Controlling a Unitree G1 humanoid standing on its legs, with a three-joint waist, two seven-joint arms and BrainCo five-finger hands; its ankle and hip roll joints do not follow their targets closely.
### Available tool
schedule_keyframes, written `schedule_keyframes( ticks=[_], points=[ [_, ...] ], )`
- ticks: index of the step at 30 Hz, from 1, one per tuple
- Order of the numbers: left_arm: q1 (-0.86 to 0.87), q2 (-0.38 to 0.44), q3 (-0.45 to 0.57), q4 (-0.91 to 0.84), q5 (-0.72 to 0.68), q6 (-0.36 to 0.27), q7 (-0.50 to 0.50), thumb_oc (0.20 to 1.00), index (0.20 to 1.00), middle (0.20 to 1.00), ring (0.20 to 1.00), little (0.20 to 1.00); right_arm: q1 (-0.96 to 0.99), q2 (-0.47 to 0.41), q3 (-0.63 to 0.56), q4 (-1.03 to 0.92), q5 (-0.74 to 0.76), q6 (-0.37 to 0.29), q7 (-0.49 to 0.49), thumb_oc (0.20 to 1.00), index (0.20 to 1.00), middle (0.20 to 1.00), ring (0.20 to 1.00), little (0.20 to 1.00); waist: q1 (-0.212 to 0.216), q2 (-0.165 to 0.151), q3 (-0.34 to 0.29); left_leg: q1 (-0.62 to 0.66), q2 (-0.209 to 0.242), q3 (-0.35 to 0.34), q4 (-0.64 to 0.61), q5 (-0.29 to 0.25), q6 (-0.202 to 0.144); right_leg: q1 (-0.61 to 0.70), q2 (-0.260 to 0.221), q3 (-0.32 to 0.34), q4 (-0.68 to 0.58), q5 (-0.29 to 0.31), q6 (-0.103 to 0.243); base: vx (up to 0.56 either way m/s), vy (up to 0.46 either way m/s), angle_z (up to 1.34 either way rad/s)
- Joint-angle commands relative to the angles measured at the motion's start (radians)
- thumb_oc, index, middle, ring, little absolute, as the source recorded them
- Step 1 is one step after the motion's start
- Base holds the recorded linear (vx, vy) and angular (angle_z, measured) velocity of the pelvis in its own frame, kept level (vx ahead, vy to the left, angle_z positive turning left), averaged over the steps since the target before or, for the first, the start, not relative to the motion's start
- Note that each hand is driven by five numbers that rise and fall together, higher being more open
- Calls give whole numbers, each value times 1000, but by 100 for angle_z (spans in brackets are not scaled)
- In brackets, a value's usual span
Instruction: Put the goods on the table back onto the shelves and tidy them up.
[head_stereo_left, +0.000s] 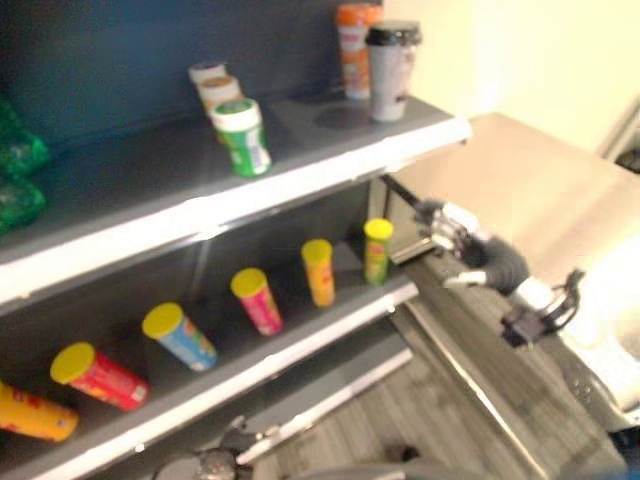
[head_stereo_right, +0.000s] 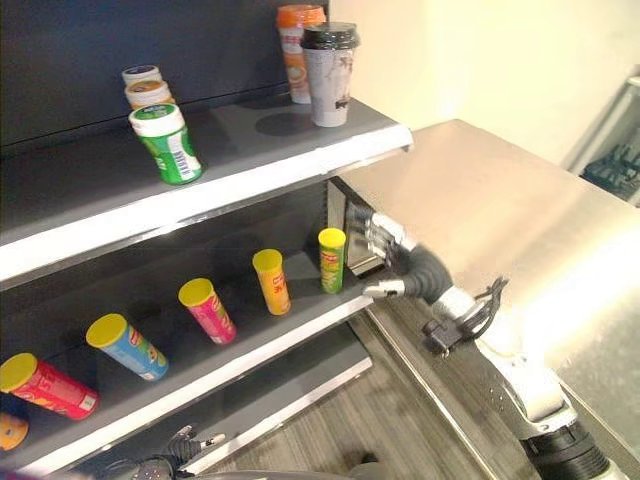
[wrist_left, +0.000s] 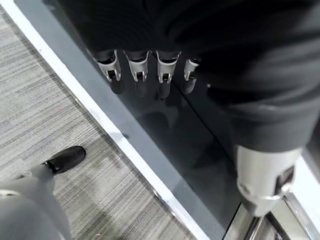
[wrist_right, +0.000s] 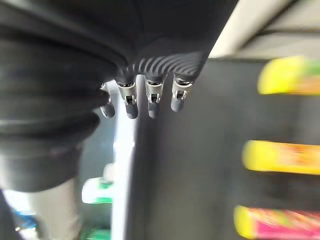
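Note:
Several yellow-lidded snack cans stand in a row on the middle shelf (head_stereo_left: 345, 318): red (head_stereo_left: 98, 376), blue (head_stereo_left: 181, 337), pink (head_stereo_left: 258, 300), orange (head_stereo_left: 319, 272) and green (head_stereo_left: 377, 252). My right hand (head_stereo_right: 402, 262) hovers just right of the green can (head_stereo_right: 331, 260), at the shelf's right end, apart from it. Its fingers (wrist_right: 150, 97) are relaxed and hold nothing. My left hand (head_stereo_right: 182, 445) hangs low in front of the bottom shelf, its fingers (wrist_left: 137, 70) loose and empty.
The upper shelf (head_stereo_left: 330, 165) carries a green tub (head_stereo_left: 242, 136) with two tubs behind it, a grey lidded cup (head_stereo_left: 392, 70) and an orange cup (head_stereo_left: 356, 45). Green bags (head_stereo_left: 15, 170) lie at its far left. A steel table (head_stereo_right: 500, 200) adjoins the shelves on the right.

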Motion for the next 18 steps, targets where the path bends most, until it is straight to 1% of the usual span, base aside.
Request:
schedule_keyframes(
  ticks=[1, 2, 3, 4, 5, 6, 7, 8, 9, 10, 11, 12, 13, 15, 18],
  points=[
    [-46, 49, 11, -33, 32, -30, -11, 1000, 1000, 1000, 1000, 1000, 53, 87, 83, 162, -158, 19, 13, 1000, 1000, 1000, 1000, 1000, 24, -31, 35, 21, 3, 46, 92, -187, -12, -112, -25, -9, 84, -72, 41, -39, 7, 0],
    [-51, 38, -6, -44, 27, -28, -8, 1000, 1000, 1000, 1000, 1000, 56, 136, 105, 297, -267, 16, -41, 1000, 1000, 1000, 1000, 1000, 29, -30, 42, 15, 0, 39, 91, -184, -11, -112, -27, -13, 84, -71, 41, 0, 0, 0],
    [-51, 38, -6, -44, 27, -28, -8, 1000, 1000, 1000, 1000, 1000, 54, 137, 106, 300, -268, 14, -41, 1000, 1000, 1000, 1000, 1000, 28, -31, 43, 15, 0, 39, 91, -184, -11, -111, -27, -13, 84, -71, 41, -23, -2, 8],
    [-44, 34, -7, -38, 20, -25, -4, 1000, 1000, 1000, 1000, 1000, 76, 175, 94, 367, -290, 19, -60, 1000, 1000, 1000, 1000, 1000, 31, -30, 45, 12, 0, 33, 91, -182, -10, -110, -28, -15, 83, -70, 40, -10, 0, 8],
    [-47, 26, -9, -45, 6, -23, -1, 1000, 1000, 1000, 1000, 1000, 66, 208, 92, 444, -322, 17, -98, 1000, 1000, 1000, 1000, 1000, 33, -31, 47, 11, -2, 29, 90, -181, -9, -109, -28, -16, 82, -70, 40, -10, 0, 8],
    [-47, 27, -9, -45, 6, -23, -1, 1000, 1000, 1000, 1000, 1000, 64, 210, 93, 447, -323, 16, -98, 1000, 1000, 1000, 1000, 1000, 32, -31, 48, 11, -2, 29, 90, -181, -9, -109, -28, -16, 82, -70, 40, 0, 0, 0],
    [-44, 23, -9, -41, -3, -21, 2, 1000, 1000, 1000, 1000, 1000, 66, 245, 93, 514, -374, 8, -119, 1000, 1000, 1000, 1000, 1000, 36, -32, 48, 9, -3, 24, 90, -181, -8, -109, -29, -19, 82, -72, 39, 0, 0, 0],
    [-35, 21, -9, -39, -13, -17, 4, 1000, 1000, 1000, 1000, 1000, 75, 273, 91, 562, -410, 18, -133, 1000, 1000, 1000, 1000, 1000, 40, -33, 51, 6, -4, 17, 91, -180, -6, -108, -28, -22, 83, -73, 38, 0, 0, 0],
    [-37, 17, -10, -43, -25, -17, 9, 1000, 1000, 1000, 1000, 1000, 66, 289, 89, 624, -447, 20, -158, 1000, 1000, 1000, 1000, 1000, 44, -33, 52, 4, -5, 13, 92, -180, -6, -107, -29, -23, 83, -73, 38, -5, -25, 4],
    [-36, 15, -12, -41, -50, -18, 12, 1000, 1000, 1000, 1000, 1000, 53, 342, 81, 781, -503, 22, -206, 1000, 1000, 1000, 1000, 1000, 54, -36, 56, -2, -8, 3, 96, -179, -4, -104, -28, -29, 85, -75, 35, -4, -19, 4],
    [-36, 15, -12, -41, -50, -18, 12, 1000, 1000, 1000, 1000, 1000, 53, 342, 81, 781, -503, 22, -206, 1000, 1000, 1000, 1000, 1000, 54, -36, 56, -2, -8, 3, 96, -179, -4, -104, -28, -29, 85, -75, 35, -5, -27, 15],
    [-43, 15, -19, -33, -53, -17, 21, 1000, 1000, 1000, 1000, 1000, 25, 375, 90, 905, -576, 25, -255, 1000, 1000, 1000, 1000, 1000, 63, -37, 60, -4, -9, -4, 98, -180, -2, -102, -28, -33, 88, -79, 33, -7, -18, 18],
    [-49, 10, -24, -22, -59, -13, 28, 1000, 1000, 1000, 1000, 1000, 17, 401, 71, 979, -571, 40, -275, 1000, 1000, 1000, 1000, 1000, 66, -38, 61, -8, -11, -7, 101, -180, 0, -101, -28, -34, 89, -80, 32, -9, -23, 27],
    [-67, 12, -23, -6, -76, -13, 28, 1000, 1000, 1000, 1000, 1000, 3, 433, 43, 1104, -570, 44, -305, 1000, 1000, 1000, 1000, 1000, 69, -39, 63, -9, -12, -12, 104, -182, 1, -98, -28, -35, 89, -83, 31, 5, -17, 14],
    [-89, 14, -28, 12, -93, -12, 25, 1000, 1000, 1000, 1000, 1000, -22, 458, 3, 1261, -568, 58, -333, 1000, 1000, 1000, 1000, 1000, 72, -42, 63, -9, -13, -16, 109, -186, 3, -93, -27, -38, 91, -88, 29, 14, -21, 5]
  ],
)
